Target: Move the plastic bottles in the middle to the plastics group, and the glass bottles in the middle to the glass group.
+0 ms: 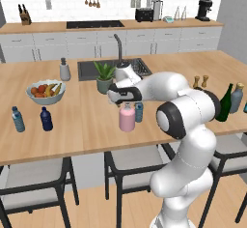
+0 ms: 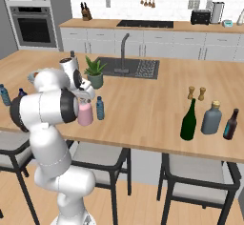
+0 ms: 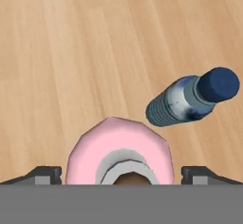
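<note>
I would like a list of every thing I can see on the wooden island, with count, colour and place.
pink bottle: one, pink, pale stopper, front middle, under the hand.
small water bottle: one, pale blue, blue cap, just right of the pink bottle.
plastic pair: two, pale blue and navy, left front.
wine bottle: one, dark green, right front.
grey-blue bottle: one, beside the wine bottle.
brown bottle: one, far right.
fruit bowl: one, left.
plant: one, green, by the sink.
dispenser: one, grey.
gripper: one, open, either side of the pink bottle.
</note>
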### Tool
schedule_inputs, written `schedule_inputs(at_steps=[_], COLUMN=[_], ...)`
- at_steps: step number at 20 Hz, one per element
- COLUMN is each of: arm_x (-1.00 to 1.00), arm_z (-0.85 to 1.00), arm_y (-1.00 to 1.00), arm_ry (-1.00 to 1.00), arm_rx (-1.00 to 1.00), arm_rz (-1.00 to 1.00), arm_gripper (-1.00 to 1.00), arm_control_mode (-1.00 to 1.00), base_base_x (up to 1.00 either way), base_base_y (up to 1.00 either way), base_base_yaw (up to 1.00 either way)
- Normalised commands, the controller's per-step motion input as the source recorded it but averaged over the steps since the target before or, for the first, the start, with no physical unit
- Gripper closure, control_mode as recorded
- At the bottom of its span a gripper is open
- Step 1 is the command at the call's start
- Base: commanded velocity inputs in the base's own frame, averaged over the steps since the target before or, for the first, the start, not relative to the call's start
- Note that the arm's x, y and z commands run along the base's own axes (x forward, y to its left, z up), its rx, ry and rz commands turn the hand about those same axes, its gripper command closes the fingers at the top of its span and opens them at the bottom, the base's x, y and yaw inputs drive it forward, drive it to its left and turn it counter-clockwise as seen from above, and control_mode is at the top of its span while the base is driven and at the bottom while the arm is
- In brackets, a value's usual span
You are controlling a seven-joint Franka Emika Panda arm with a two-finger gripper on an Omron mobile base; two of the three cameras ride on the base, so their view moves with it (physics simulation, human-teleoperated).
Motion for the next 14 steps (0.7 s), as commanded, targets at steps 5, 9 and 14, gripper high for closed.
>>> schedule_inputs(at_steps=[5, 9, 14], arm_x=[0.03, -0.03, 0.01], arm_z=[-0.07, -0.02, -0.09], arm_y=[-0.01, 0.00, -0.06], arm_ry=[0.00, 0.00, 0.01], arm_rx=[0.00, 0.00, 0.00], arm_rz=[0.00, 0.00, 0.00], arm_gripper=[-1.00, 1.00, 1.00], arm_control_mode=[-1.00, -1.00, -1.00], base_base_x=[0.00, 0.00, 0.00], base_base_y=[0.00, 0.00, 0.00], base_base_yaw=[0.00, 0.00, 0.00])
